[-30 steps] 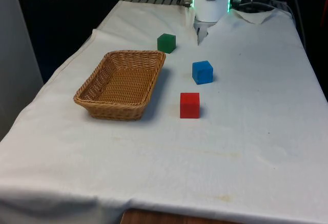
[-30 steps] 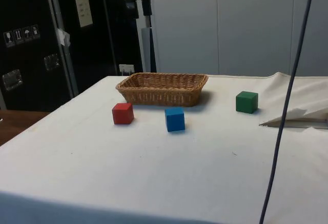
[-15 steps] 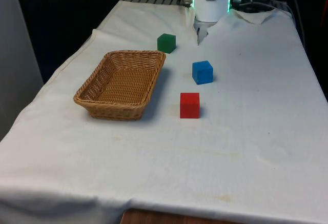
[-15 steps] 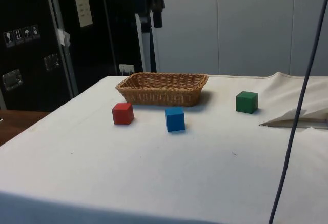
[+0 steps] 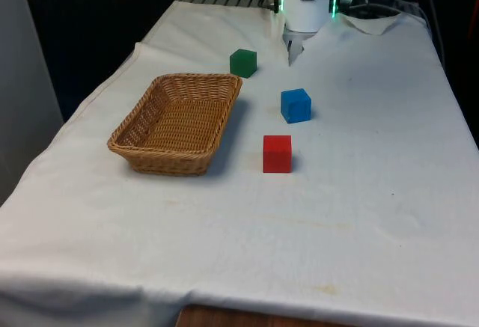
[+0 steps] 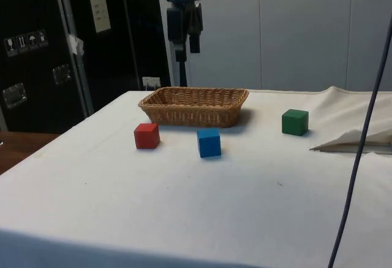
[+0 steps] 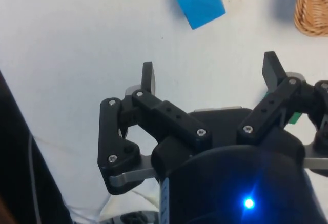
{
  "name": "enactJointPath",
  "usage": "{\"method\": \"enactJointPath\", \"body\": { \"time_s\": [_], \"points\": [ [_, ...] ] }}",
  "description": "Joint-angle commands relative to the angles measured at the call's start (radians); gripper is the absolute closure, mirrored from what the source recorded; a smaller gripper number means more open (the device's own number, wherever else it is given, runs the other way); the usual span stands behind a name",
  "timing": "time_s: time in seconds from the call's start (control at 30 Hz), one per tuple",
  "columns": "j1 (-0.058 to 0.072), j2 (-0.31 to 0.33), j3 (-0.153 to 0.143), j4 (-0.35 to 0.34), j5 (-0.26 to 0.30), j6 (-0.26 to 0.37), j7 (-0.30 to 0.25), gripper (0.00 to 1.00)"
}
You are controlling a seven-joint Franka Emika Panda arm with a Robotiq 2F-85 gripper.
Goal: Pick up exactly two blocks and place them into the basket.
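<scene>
**Desk:** How much of the basket (image 7: 313, 8) made the wrist view?

**Photographer:** A corner; the picture's edge cut off the rest. The green block (image 7: 293, 117) lay mostly hidden behind the gripper (image 7: 210, 70).

**Desk:** And the other views?

**Photographer:** The front view's top edge cropped the arm (image 5: 307, 13). In the side view, the basket's near wall hid its inside.

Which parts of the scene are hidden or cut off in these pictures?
- Basket: the near wall hides part of its floor in the front view; the wrist view's edge cuts off all but a corner.
- Green block: in the wrist view, the gripper covers most of it.
- Arm: the front view's top edge cuts it.
</scene>
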Motion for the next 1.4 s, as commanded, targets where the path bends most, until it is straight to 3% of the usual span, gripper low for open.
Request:
{"method": "enactJointPath", "body": {
  "time_s": [0.0,0.3,0.7,0.87,0.9,1.1,1.2,1.23,1.27,1.37],
  "points": [
    [0.000,0.005,0.002,-0.015,-0.008,0.032,0.011,0.00],
    [0.002,0.038,0.021,-0.059,-0.001,0.128,0.020,0.00],
    [0.001,0.101,0.078,-0.079,0.003,0.207,0.067,0.00],
    [-0.002,0.124,0.078,-0.100,0.032,0.252,0.037,0.00],
    [-0.001,0.129,0.076,-0.094,0.016,0.242,0.050,0.00],
    [-0.010,0.155,0.066,-0.134,0.082,0.319,-0.056,0.00],
    [-0.013,0.169,0.064,-0.143,0.104,0.341,-0.096,0.00],
    [-0.011,0.170,0.060,-0.136,0.082,0.325,-0.075,0.00],
    [-0.014,0.174,0.064,-0.146,0.111,0.348,-0.109,0.00],
    [-0.017,0.188,0.065,-0.153,0.132,0.370,-0.143,0.00]
  ]
}}
